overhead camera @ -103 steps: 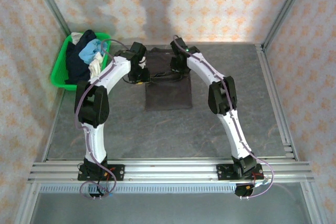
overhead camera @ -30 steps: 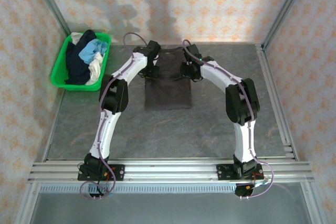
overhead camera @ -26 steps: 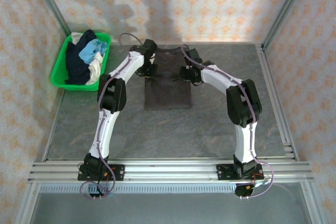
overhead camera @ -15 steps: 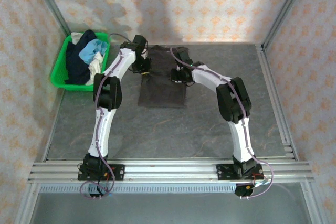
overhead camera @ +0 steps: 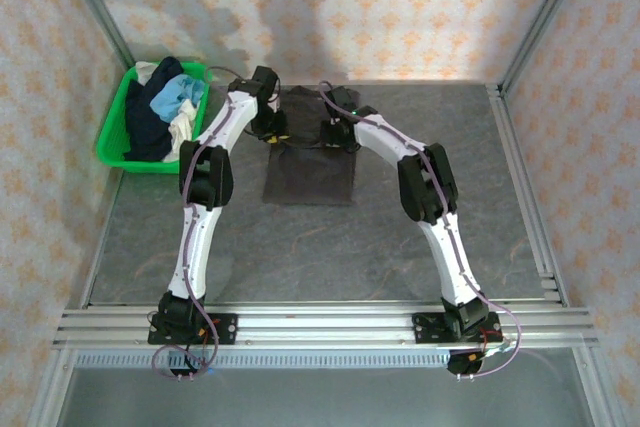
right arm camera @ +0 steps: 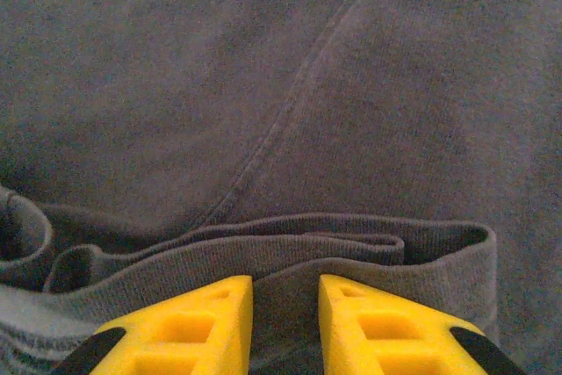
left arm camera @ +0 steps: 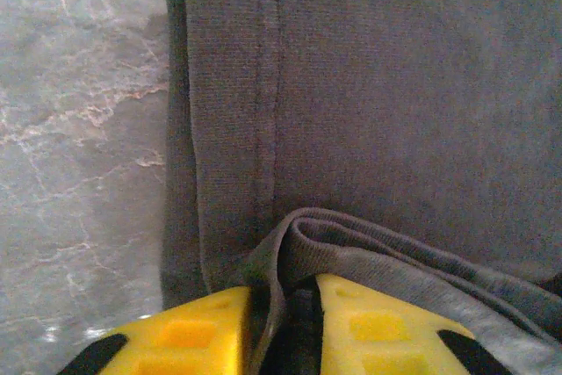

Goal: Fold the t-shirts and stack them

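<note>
folding the dark shirt (overhead camera: 309, 175) is the step in hand, and both arms have it by one edge. the left end effector (left arm camera: 283, 318) is closed narrow on a ridge of cloth that rises between its yellow fingers. the right end effector (right arm camera: 285, 309) is likewise narrow, with a doubled band of hem pinched just at its tips. the rest of the shirt lies flat on the tabletop (left arm camera: 79, 129), ahead of and beneath both. its long side edge runs just left of the left end effector, with bare marble beyond that. to do this well, i judge the two should travel together at one height and one pace, so the lifted edge runs straight between them without sag or twist. the carried edge should be laid square onto the layer below, side seams matching, before either opens. the pinches look shallow, so a quick pull may slip the cloth out. the other shirts (overhead camera: 165, 107) lie heaped in the green basket (overhead camera: 110, 139), well off to the left of the left end effector.
</note>
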Robot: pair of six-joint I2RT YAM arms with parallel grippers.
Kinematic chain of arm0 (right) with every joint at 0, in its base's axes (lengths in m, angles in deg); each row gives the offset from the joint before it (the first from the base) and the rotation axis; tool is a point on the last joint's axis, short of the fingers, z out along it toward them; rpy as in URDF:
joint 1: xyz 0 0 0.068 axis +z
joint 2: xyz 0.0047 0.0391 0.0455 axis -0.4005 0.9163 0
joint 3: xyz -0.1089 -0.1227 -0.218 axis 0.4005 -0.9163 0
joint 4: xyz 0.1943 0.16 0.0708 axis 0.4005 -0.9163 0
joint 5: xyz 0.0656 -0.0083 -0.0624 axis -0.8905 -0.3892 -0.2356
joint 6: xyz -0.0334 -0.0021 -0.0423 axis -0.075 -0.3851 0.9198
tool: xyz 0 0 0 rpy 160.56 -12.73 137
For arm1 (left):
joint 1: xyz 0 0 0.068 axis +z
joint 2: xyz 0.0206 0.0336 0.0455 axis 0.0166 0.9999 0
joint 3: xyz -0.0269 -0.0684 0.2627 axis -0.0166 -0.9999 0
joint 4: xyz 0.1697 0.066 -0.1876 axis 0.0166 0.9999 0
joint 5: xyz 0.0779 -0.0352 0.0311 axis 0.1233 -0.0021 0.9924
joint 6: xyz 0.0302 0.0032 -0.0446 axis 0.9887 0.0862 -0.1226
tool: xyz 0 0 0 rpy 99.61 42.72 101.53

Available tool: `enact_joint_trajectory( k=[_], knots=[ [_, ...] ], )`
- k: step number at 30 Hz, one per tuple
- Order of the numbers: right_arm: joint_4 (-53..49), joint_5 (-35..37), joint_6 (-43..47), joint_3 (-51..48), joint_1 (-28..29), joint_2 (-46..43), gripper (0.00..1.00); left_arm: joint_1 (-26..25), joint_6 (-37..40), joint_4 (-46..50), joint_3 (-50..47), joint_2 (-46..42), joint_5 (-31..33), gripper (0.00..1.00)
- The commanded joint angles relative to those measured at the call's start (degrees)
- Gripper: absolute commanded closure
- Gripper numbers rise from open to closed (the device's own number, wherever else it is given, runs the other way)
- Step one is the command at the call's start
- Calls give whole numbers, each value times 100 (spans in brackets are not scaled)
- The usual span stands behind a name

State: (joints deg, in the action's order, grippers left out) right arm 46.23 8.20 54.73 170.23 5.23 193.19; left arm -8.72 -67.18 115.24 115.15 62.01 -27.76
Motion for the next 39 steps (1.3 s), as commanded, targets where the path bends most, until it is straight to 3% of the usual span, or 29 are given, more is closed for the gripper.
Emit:
enact_joint_trajectory(
  k=[1, 6, 11, 14, 17, 20, 25, 31, 35, 39],
  knots=[
    [-248, 86, -358, 458, -54, 304, 74, 106, 108, 353, 166, -172, 206, 68],
    [-329, 34, -529, 1030, -52, 655, 74, 93, 324, 446, -206, -695, 721, 64],
    [-573, 442, -825, 1444, -103, 890, 75, -210, 651, 91, -1677, -1601, 1505, 64],
    [-717, 513, -1065, 1537, -217, 889, 75, -432, 698, -435, -2669, -2099, 1401, 66],
    [-733, 571, -1160, 1444, -298, 749, 76, -656, 750, -712, -3041, -2267, 1241, 68],
    [-756, 605, -1150, 1373, -350, 586, 76, -823, 825, -647, -2682, -1977, 1125, 69],
    [-794, 859, -1000, 1081, -351, 70, 76, -832, 646, -158, -1968, -1512, 1620, 72],
    [-80, 1011, -942, -520, -294, -1189, 74, -755, 613, -92, -1142, -938, 1342, 70],
    [869, 687, -1044, -1863, -104, -1808, 71, -666, 459, 334, 0, -77, 1265, 69],
    [1126, 202, -1193, -2032, -45, -1435, 71, -458, 220, 301, 211, 257, 1017, 68]
  ],
)
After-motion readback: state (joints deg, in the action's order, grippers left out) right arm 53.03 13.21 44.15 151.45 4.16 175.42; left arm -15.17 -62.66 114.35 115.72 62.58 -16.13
